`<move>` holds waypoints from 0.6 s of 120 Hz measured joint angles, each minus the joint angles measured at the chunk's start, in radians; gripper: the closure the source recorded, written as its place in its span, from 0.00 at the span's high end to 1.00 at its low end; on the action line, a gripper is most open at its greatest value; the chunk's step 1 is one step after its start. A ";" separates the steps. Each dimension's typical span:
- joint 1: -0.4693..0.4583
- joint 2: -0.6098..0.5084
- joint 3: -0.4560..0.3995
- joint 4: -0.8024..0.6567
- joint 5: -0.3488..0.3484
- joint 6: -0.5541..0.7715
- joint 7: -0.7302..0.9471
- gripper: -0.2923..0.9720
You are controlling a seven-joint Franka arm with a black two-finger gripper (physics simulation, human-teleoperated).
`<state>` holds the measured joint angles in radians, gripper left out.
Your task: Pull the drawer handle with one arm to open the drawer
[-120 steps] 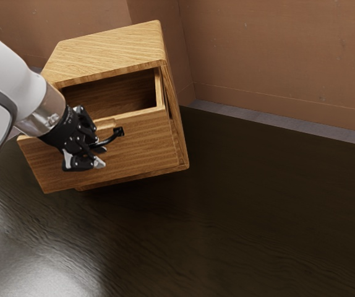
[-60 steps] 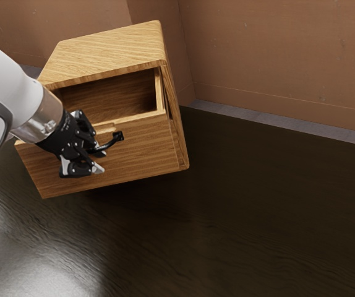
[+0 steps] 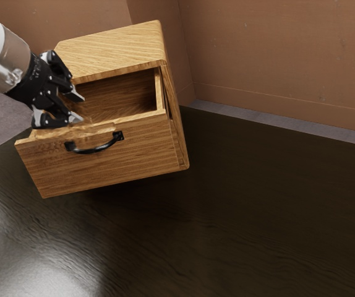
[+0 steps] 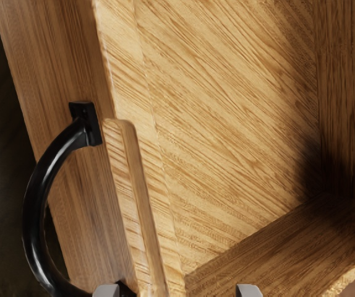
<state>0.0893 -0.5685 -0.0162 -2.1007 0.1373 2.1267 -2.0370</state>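
My end effector (image 3: pixel 72 107) hovers with its fingers apart and nothing between them, just above the top edge of the drawer (image 3: pixel 112 158) front, toward the exterior view's left; the drawer stands pulled well out of the wooden cabinet (image 3: pixel 112 46), its hollow inside exposed. The black curved handle (image 3: pixel 94 146) sits on the drawer front, below the end effector and apart from it; the cabinet rests on a dark, glossy table (image 3: pixel 245 235).
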 joint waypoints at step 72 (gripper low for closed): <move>-0.262 0.273 0.008 0.522 -0.170 -0.762 0.225 0.73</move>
<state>-0.1728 -0.2951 -0.0080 -1.5783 -0.0328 1.3650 -1.8122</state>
